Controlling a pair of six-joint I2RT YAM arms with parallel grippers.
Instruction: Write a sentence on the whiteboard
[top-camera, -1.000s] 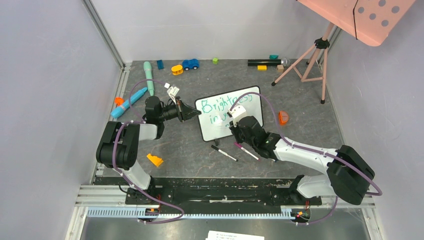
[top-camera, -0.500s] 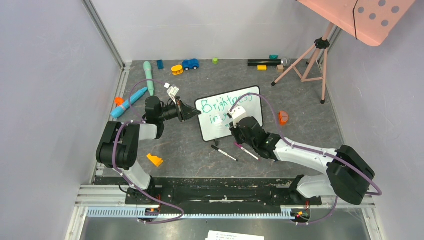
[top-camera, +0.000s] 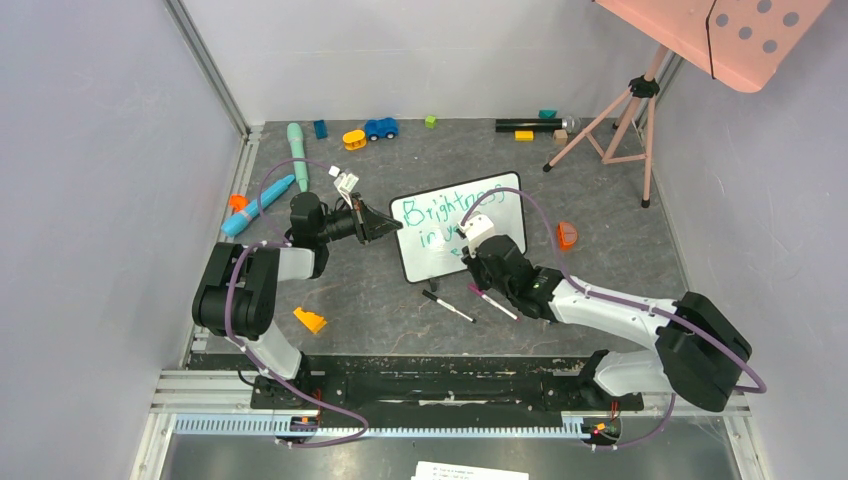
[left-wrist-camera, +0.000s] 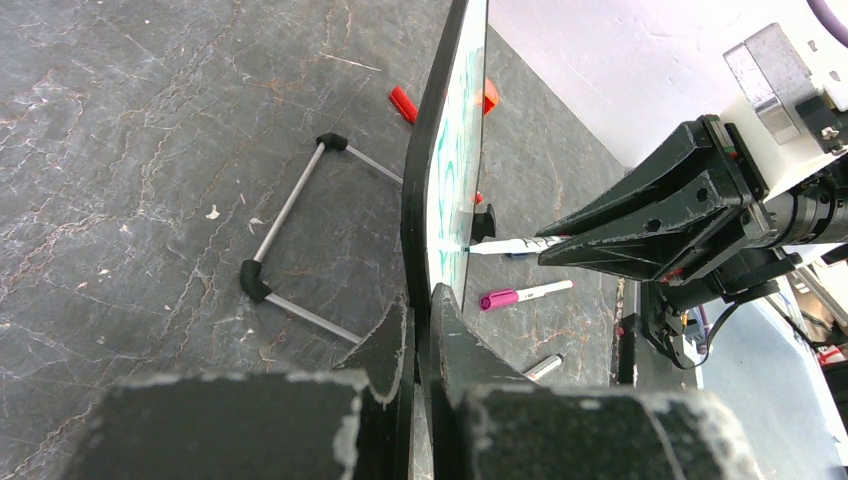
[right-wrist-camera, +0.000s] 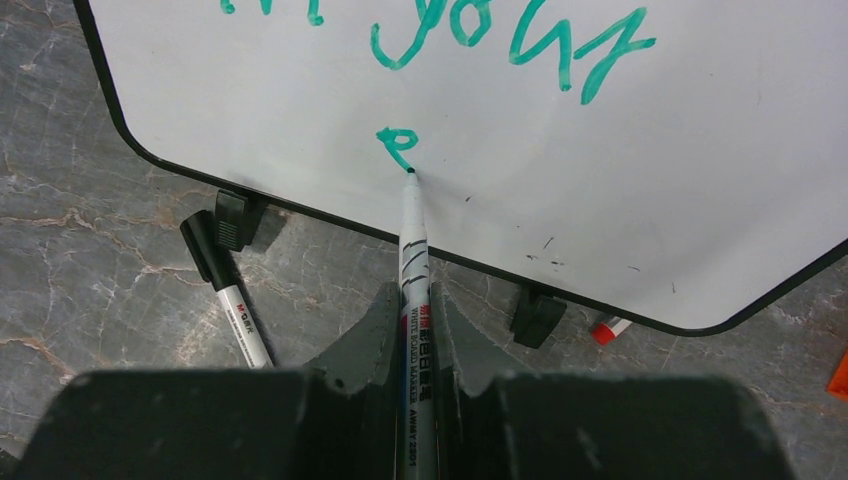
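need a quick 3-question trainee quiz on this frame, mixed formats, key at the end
1. True or false: the left claw is shut on the edge of the whiteboard.
2. The right claw holds: A) an eraser B) a marker C) nothing.
3. Fill in: the third line of the sentence shows one letter: ___.

Key: 1 true; 2 B; 3 e.
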